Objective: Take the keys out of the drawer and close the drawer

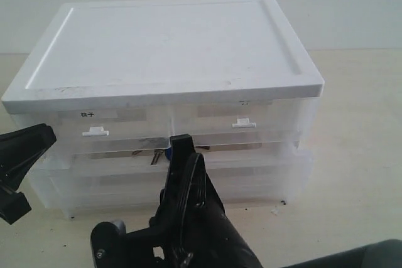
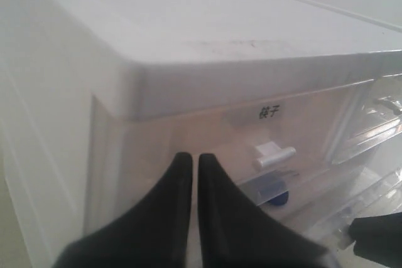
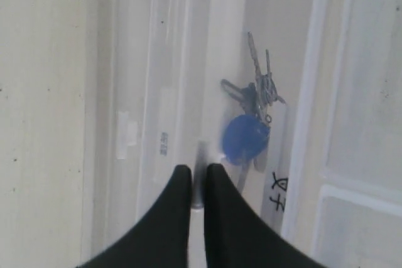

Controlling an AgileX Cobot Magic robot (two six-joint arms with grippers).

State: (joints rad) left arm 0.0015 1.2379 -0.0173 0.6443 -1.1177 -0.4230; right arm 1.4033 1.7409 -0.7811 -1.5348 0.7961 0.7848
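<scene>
**Almost over the keys, fingers closed**

We have the right gripper (image 3: 196, 171) hanging over the open drawer (image 3: 276, 29), just inside its near front edge. Its fingers are pressed nearly together, and we see something thin and pale in them. The keys (image 3: 251, 101) lie flat on the drawer floor just beyond the tips, with the blue fob (image 3: 245, 139) nearest, so we judge the fingers must part before closing on them. The left gripper (image 2: 190, 158) waits by the near left corner of the cabinet (image 1: 169, 42), likewise closed but empty. That keeps it clear of the reach, and we think it is well placed to push the drawer shut.
</scene>
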